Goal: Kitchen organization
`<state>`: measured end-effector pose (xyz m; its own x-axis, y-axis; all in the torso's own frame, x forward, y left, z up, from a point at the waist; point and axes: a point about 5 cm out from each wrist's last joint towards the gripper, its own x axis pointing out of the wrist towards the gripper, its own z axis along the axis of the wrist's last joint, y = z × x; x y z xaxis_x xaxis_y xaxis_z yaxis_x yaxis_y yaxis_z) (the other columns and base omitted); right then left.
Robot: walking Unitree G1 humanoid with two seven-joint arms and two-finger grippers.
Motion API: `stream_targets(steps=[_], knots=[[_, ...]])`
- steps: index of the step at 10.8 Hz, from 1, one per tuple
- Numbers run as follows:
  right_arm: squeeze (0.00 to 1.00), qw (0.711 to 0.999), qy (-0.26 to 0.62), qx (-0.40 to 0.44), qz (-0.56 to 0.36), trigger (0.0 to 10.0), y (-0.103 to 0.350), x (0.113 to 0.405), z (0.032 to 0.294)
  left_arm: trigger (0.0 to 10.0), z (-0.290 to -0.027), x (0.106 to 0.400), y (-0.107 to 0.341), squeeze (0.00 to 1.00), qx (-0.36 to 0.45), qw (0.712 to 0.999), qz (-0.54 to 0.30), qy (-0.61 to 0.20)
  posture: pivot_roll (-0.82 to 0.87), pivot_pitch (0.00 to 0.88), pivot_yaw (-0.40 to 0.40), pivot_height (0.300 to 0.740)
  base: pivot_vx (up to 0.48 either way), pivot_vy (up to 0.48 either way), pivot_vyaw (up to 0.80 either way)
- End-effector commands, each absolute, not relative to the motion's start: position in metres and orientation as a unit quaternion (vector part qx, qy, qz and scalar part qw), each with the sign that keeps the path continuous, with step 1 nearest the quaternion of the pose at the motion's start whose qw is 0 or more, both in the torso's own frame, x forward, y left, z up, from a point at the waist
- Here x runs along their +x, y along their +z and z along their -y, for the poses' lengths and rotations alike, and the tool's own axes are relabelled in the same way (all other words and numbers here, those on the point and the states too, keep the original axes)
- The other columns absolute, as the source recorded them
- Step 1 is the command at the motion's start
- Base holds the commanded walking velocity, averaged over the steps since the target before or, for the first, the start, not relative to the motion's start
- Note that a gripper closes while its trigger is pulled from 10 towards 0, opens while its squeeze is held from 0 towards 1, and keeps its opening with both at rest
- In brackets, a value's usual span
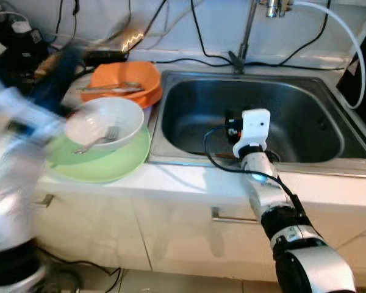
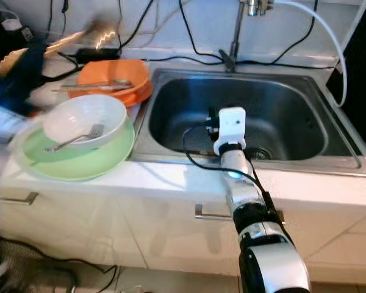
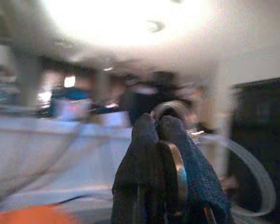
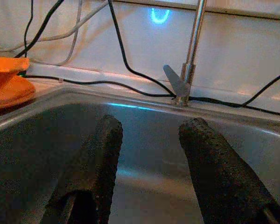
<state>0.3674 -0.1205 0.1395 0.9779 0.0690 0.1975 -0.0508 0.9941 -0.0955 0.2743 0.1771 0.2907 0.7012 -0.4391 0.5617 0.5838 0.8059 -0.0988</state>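
Orange bowl [image 1: 127, 82] — white bowl [image 1: 107, 122] — green plate [image 1: 104, 162].

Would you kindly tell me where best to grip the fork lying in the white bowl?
Probably by its handle, coming from above: the fork lies tilted, tines inside the white bowl, the handle reaching over the rim above the green plate, free of the wall.

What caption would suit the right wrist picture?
Open right gripper reaching over the sink, aimed at the faucet.

white counter [image 1: 189, 186], green plate [image 1: 104, 165], orange bowl [image 1: 125, 79]
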Motion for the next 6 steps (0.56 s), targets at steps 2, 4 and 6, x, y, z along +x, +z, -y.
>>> stream_targets(steps=[2, 4, 6], knots=[[0.00, 0.991, 0.021, -0.054, 0.120, 10.0, 0.149, 0.371, 0.125, 10.0, -0.143, 0.279, 0.281, 0.00, -0.138, 0.907, 0.231, -0.323, 0.16, 0.000, 0.040, 0.740, 0.000, 0.000, 0.00], [1.00, 0.987, 0.022, -0.085, 0.136, 10.0, 0.153, 0.370, 0.129, 10.0, -0.083, 0.281, 0.261, 0.00, -0.166, 0.889, 0.172, -0.390, 0.14, 0.000, 0.050, 0.740, 0.000, 0.000, 0.00], [0.22, 0.981, 0.018, -0.123, 0.148, 10.0, 0.155, 0.369, 0.129, 10.0, -0.058, 0.279, 0.253, 0.00, -0.148, 0.885, 0.152, -0.415, 0.14, 0.000, 0.058, 0.740, 0.000, 0.000, 0.00]])
